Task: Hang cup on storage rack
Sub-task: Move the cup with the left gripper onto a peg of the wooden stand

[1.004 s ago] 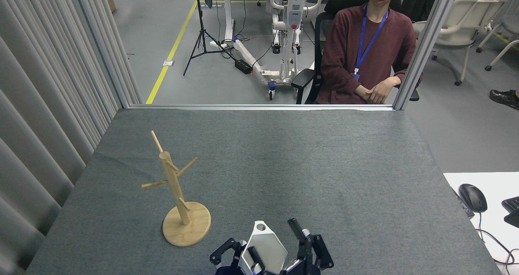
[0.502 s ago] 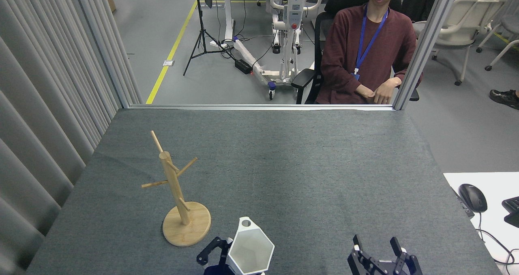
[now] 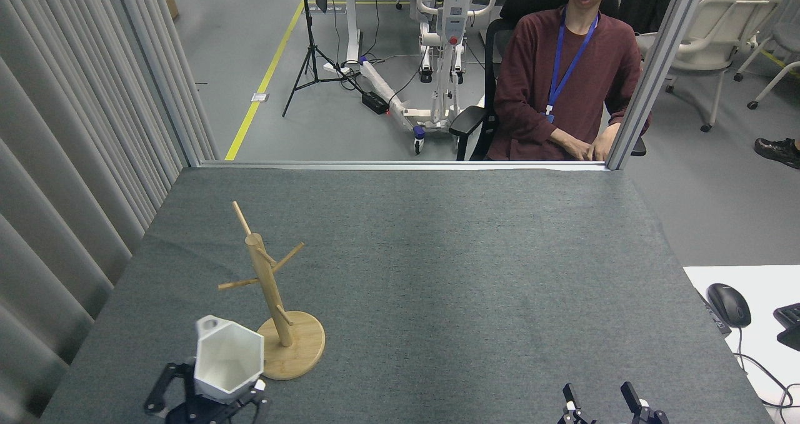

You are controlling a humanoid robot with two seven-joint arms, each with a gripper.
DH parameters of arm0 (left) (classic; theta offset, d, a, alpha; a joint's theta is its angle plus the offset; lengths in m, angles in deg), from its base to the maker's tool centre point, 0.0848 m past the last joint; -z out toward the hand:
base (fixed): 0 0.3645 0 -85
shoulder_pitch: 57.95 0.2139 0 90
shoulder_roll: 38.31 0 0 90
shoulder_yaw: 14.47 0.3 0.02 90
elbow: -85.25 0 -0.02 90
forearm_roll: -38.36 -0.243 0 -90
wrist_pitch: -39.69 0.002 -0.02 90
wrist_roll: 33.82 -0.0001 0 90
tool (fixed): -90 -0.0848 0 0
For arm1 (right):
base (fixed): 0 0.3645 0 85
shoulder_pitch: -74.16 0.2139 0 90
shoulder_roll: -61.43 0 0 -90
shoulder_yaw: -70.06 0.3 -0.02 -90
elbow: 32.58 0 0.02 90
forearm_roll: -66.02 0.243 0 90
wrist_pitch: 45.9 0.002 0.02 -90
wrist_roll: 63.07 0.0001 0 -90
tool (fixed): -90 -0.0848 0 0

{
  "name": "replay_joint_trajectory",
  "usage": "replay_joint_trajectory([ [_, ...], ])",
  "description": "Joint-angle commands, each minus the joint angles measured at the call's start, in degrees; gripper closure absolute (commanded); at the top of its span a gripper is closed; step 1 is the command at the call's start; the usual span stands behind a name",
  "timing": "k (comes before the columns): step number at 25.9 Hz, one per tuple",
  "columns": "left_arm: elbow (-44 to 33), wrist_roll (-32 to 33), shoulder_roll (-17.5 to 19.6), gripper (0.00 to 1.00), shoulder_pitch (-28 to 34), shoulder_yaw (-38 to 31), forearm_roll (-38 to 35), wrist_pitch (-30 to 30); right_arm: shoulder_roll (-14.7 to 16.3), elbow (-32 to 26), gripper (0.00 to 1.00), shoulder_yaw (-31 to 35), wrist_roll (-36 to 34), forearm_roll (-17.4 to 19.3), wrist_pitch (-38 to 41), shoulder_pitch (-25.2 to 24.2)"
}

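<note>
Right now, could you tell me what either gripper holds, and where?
The left gripper grips the white faceted cup by its lower body; the right gripper holds nothing.

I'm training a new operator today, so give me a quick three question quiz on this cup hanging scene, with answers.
1. True or false: the cup already hangs on a peg of the storage rack.
2. Which pincer holds the cup: A) left, B) right, C) neither?
3. What sits on the white desk at the right edge?

Key
1. False; the cup is held beside the rack's base, its opening facing up.
2. A; the left pincer grips it, while the right pincer is open and empty.
3. A black mouse.
</note>
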Motion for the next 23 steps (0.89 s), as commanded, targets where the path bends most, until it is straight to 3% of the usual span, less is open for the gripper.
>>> replay_joint_trajectory([
  [1,0.12,-0.13,0.1,0.6,-0.71,-4.47,-0.72,2.54,-0.01,-0.06,0.02,0.03,-0.27,-0.08,0.2,0.35],
  [9,2.58,-0.21,1.86,0.58,-8.44,-4.21,-3.71,-2.99,-0.37,-1.29,0.02,-0.05,-0.27,-0.17,0.29,0.26],
  [14,3.64,-1.45,4.58,0.58,-9.32,-3.86,-3.63,-6.95,-0.1,-1.55,0.02,0.03,-0.27,-0.17,0.29,0.35],
  [23,9.53,-1.97,6.78,0.59,-12.75,-0.78,-5.91,-6.95,-0.28,-1.73,0.02,0.03,-0.27,-0.17,0.29,0.35],
])
